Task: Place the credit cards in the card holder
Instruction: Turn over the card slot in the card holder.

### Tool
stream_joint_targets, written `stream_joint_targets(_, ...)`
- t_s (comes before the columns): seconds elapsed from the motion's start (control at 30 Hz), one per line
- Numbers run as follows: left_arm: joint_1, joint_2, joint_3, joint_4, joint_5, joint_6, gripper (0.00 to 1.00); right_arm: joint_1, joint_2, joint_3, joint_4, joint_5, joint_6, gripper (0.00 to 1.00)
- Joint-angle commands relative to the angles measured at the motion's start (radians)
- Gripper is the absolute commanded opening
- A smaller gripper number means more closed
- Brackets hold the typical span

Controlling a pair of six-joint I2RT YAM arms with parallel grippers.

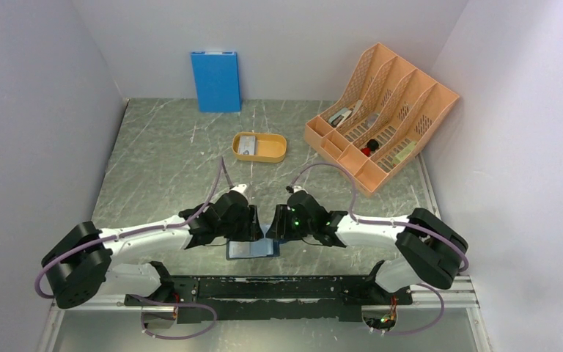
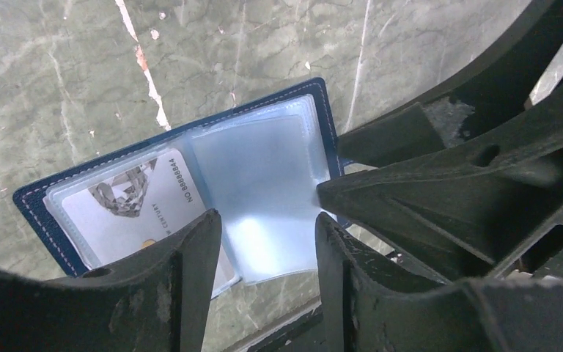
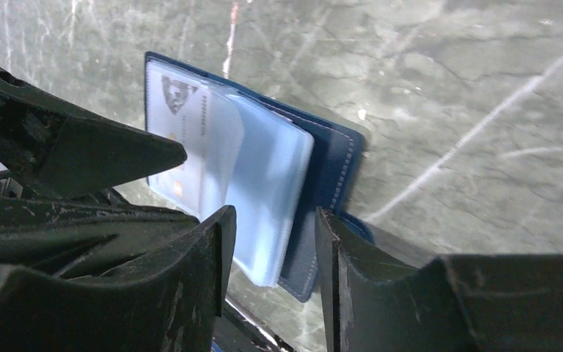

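Note:
The card holder (image 1: 252, 250) lies open on the table near the front edge, between my two grippers. In the left wrist view the navy holder (image 2: 37, 202) shows a grey-silver credit card (image 2: 135, 205) inside its left clear pocket; the right clear pocket (image 2: 264, 176) looks empty. My left gripper (image 2: 267, 227) is open just above the pockets. My right gripper (image 3: 271, 227) is open over the holder's right cover (image 3: 330, 176); the same card (image 3: 183, 125) shows there. Another grey card (image 1: 247, 144) lies in the orange tray (image 1: 275, 150).
A bright blue panel (image 1: 216, 81) leans on the back wall. An orange file organiser (image 1: 403, 95) with small items stands at the back right. The table's front rail (image 1: 264, 286) runs just below the holder. The two grippers' fingers are very close together.

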Motion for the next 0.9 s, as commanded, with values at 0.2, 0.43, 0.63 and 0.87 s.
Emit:
stream_joint_targets(0.2, -0.004, -0.075, 0.010, -0.068, -0.050, 0.008, 0.56, 0.033, 0.051, 0.068, 0.009, 0.008, -0.023, 0.48)
stream_joint_targets(0.43, -0.006, -0.166, 0.005, -0.120, -0.112, -0.006, 0.57, 0.061, 0.072, 0.123, -0.039, 0.036, -0.037, 0.49)
stream_joint_targets(0.63, -0.005, -0.228, -0.007, -0.154, -0.145, -0.018, 0.58, 0.097, 0.080, 0.179, -0.108, 0.096, -0.056, 0.49)
stream_joint_targets(0.87, -0.005, -0.268, -0.039, -0.154, -0.149, -0.026, 0.58, 0.137, 0.117, 0.229, -0.159, 0.139, -0.065, 0.50)
